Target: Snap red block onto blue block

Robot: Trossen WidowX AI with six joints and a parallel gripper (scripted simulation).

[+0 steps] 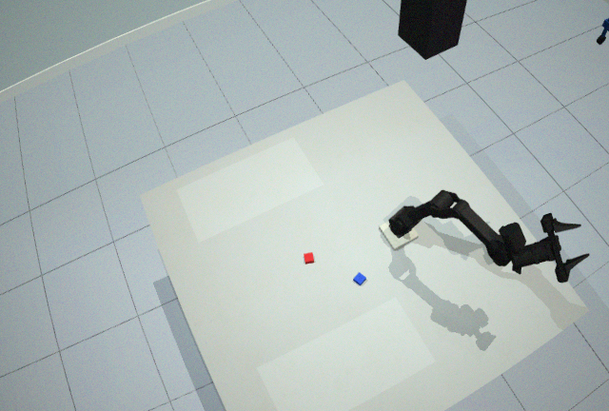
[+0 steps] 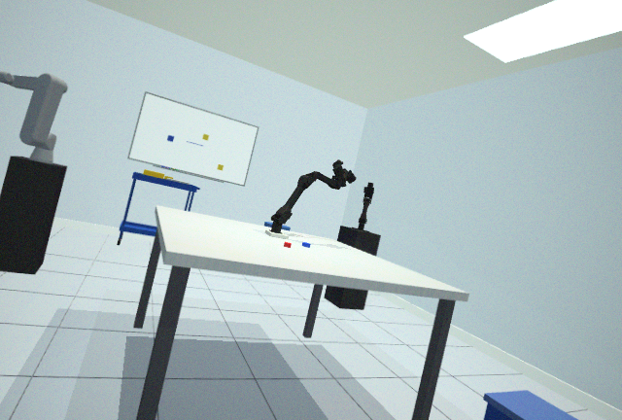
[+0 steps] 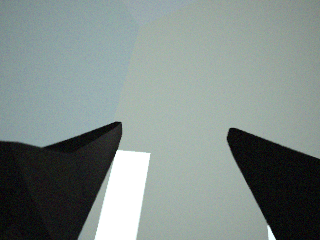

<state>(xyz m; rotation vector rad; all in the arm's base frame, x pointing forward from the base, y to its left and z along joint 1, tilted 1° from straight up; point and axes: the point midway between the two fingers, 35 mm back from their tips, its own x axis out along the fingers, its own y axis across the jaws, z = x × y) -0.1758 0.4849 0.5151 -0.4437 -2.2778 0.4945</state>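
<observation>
- Has gripper [image 1: 584,240] [image 2: 346,170] [image 3: 175,130] spread wide, w/ nothing btwn fingertips.
- Touches neither block; holds nothing.
- In wrist view, shows both fingers well apart, tapering to dark tips, w/ wall [image 3: 55,70], ceiling [image 3: 185,75] & bright light [image 3: 122,195] beyond.
- Hangs well above table [image 1: 343,150] [image 2: 241,249], past its edge as seen from top.
- Reaches there via bent arm [image 1: 474,220] [image 2: 293,199], up from pale base [image 1: 398,244] [image 2: 269,233] on table.
- Has red block [image 1: 308,258] [image 2: 287,244] on tabletop, well away from gripper.
- Has blue block [image 1: 359,279] [image 2: 305,244] on tabletop too, near red one but apart, w/ bare surface btwn.
- Shows no block atop the other; not yet joined.
</observation>
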